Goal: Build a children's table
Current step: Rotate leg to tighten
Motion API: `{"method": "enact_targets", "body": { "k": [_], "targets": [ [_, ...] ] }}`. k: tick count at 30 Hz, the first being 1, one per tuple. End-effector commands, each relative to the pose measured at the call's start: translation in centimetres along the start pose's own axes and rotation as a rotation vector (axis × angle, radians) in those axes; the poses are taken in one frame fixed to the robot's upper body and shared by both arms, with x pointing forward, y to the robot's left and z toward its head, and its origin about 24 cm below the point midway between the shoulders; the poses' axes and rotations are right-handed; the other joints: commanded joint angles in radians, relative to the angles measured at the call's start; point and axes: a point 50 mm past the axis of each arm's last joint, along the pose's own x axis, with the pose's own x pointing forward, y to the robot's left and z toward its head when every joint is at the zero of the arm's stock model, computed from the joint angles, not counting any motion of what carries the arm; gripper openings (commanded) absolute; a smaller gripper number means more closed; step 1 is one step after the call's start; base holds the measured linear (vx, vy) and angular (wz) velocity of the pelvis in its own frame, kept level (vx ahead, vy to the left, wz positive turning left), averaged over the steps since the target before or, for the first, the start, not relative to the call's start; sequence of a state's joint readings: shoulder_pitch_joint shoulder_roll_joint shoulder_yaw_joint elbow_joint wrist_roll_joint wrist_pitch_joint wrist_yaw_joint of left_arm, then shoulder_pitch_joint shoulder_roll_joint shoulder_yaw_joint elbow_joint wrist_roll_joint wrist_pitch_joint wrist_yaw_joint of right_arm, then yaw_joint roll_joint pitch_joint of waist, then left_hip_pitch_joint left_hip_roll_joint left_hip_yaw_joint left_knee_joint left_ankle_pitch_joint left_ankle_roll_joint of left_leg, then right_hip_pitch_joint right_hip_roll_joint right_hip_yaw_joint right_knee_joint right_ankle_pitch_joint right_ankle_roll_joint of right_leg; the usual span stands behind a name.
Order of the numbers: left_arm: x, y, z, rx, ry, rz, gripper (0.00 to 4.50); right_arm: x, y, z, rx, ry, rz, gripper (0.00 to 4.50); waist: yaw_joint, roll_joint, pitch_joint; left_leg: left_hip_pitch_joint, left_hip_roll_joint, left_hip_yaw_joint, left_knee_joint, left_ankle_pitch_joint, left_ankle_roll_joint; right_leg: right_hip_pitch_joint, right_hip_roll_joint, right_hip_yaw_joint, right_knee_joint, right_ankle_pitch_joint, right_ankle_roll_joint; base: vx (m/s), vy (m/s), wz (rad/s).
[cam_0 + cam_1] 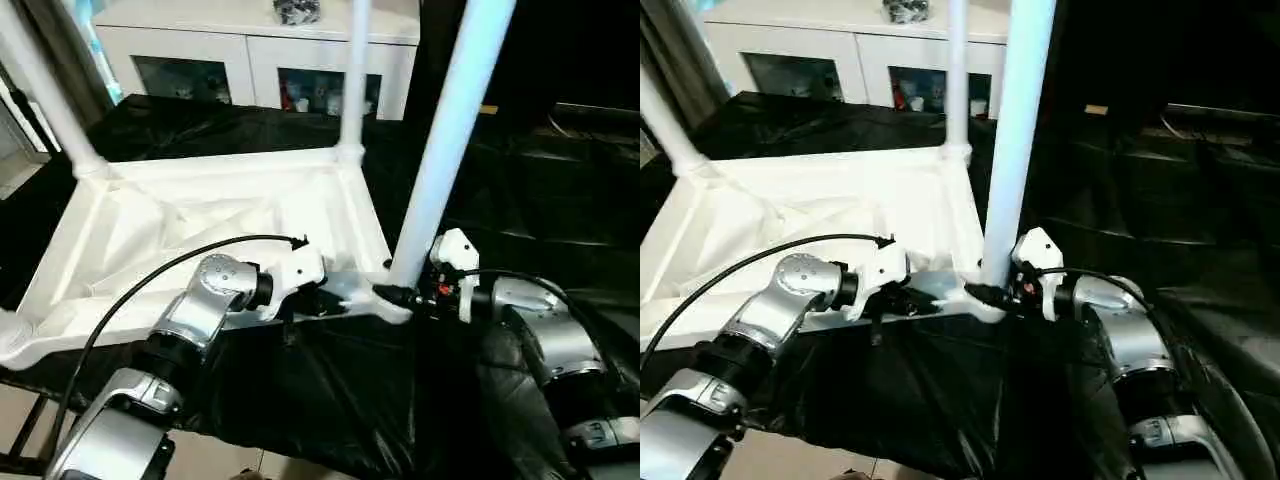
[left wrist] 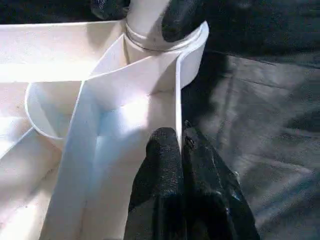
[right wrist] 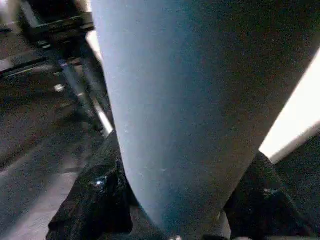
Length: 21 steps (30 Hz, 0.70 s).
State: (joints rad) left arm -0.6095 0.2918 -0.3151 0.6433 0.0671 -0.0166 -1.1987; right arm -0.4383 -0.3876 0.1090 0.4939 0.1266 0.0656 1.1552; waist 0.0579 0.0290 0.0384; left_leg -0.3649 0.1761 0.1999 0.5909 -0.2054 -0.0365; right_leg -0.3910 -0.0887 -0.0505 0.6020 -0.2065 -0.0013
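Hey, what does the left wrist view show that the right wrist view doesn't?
Left wrist view alone: the left end effector pinched shut on the thin near rim of the upturned tabletop, with the ribbed underside and a round corner socket over black cloth.

Right wrist view alone: the right end effector with its two black fingers on either side of a leg, very close up.

Shared: that near right leg, standing in the corner socket.

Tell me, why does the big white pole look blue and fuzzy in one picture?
In the right wrist view the leg sits so close between the right gripper's fingers that it looks soft and shaded bluish; in the left eye view it shows sharper, and the tabletop glares bright white.
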Motion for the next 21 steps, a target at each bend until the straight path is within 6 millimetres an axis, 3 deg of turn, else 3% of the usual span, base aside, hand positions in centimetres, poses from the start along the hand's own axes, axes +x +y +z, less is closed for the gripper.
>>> {"method": "enact_targets", "body": {
  "k": [1,6,7,8,12,14,15,16,18,20,21],
  "targets": [
    [0.1,-0.1,-0.5,-0.008,0.037,-0.015,0.0,1.0,1.4,-1.0,0.041,0.04,0.127,2.0,0.002,-0.013,-0.052,0.01,0.064,-0.02,-0.066,-0.129,0.104,0.043,-0.064,0.039,-0.055,-0.041,-0.304,0.0,0.0,0.0],
    [-0.5,0.0,-0.8,-0.012,0.053,-0.03,0.0,1.0,2.1,-1.8,0.039,0.104,0.218,1.99,0.006,-0.015,-0.055,0.01,0.063,-0.021,-0.062,-0.099,0.113,0.044,-0.065,0.039,-0.051,-0.013,-0.303,0.0,0.0,0.0],
    [-0.5,0.0,-0.9,-0.016,0.056,-0.03,0.0,1.0,2.2,-1.8,0.041,0.102,0.216,1.98,0.006,-0.015,-0.054,0.009,0.063,-0.02,-0.063,-0.102,0.114,0.043,-0.064,0.039,-0.051,-0.016,-0.304,0.0,0.0,0.0],
    [-0.6,0.0,-0.9,-0.019,0.059,-0.027,0.0,1.1,2.2,-1.8,0.045,0.097,0.211,1.98,0.005,-0.021,-0.054,0.009,0.063,-0.02,-0.063,-0.105,0.114,0.044,-0.064,0.039,-0.052,-0.02,-0.303,0.0,0.0,0.0],
    [-0.2,0.4,-1.1,-0.031,0.078,0.037,0.0,1.9,2.2,-1.9,0.081,0.068,0.131,1.98,0.006,-0.018,-0.052,0.01,0.063,-0.021,-0.066,-0.124,0.1,0.043,-0.065,0.04,-0.057,-0.072,-0.292,0.0,0.0,0.0],
    [0.5,0.7,-0.7,-0.044,0.056,0.099,0.0,2.6,1.5,-2.2,0.113,0.06,-0.04,1.98,-0.001,-0.017,-0.043,0.013,0.062,-0.022,-0.074,-0.186,0.064,0.034,-0.066,0.042,-0.071,-0.18,-0.273,0.0,0.0,0.0],
    [0.5,0.7,-0.7,-0.044,0.056,0.099,0.0,2.6,1.5,-2.2,0.113,0.06,-0.04,1.98,-0.001,-0.017,-0.043,0.013,0.062,-0.022,-0.074,-0.186,0.064,0.034,-0.066,0.042,-0.071,-0.18,-0.273,0.0,0.0,0.0],
    [1.2,0.7,-0.2,-0.055,0.037,0.121,0.0,3.1,0.9,-2.5,0.131,0.074,-0.176,1.98,-0.008,-0.021,-0.036,0.017,0.06,-0.028,-0.083,-0.254,0.023,0.034,-0.068,0.043,-0.083,-0.31,-0.238,0.0,0.0,0.0],
    [2.3,0.8,0.6,-0.065,0.013,0.159,0.0,3.8,0.3,-2.8,0.176,0.079,-0.34,1.97,-0.019,-0.02,-0.031,0.025,0.057,-0.034,-0.087,-0.333,-0.018,0.026,-0.069,0.044,-0.094,-0.447,-0.2,0.0,0.0,0.0],
    [2.8,0.9,1.0,-0.072,0.003,0.182,0.0,4.1,0.1,-2.8,0.203,0.069,-0.4,1.97,-0.029,-0.021,-0.032,0.024,0.058,-0.042,-0.092,-0.365,-0.033,0.027,-0.069,0.042,-0.1,-0.49,-0.167,0.0,0.0,0.0],
    [3.4,0.8,1.4,-0.079,-0.008,0.199,0.0,4.5,0.0,-2.8,0.241,0.056,-0.469,1.97,-0.034,-0.017,-0.034,0.027,0.058,-0.041,-0.094,-0.374,-0.037,0.021,-0.067,0.045,-0.103,-0.461,-0.167,0.0,0.0,0.0]
  ]
}}
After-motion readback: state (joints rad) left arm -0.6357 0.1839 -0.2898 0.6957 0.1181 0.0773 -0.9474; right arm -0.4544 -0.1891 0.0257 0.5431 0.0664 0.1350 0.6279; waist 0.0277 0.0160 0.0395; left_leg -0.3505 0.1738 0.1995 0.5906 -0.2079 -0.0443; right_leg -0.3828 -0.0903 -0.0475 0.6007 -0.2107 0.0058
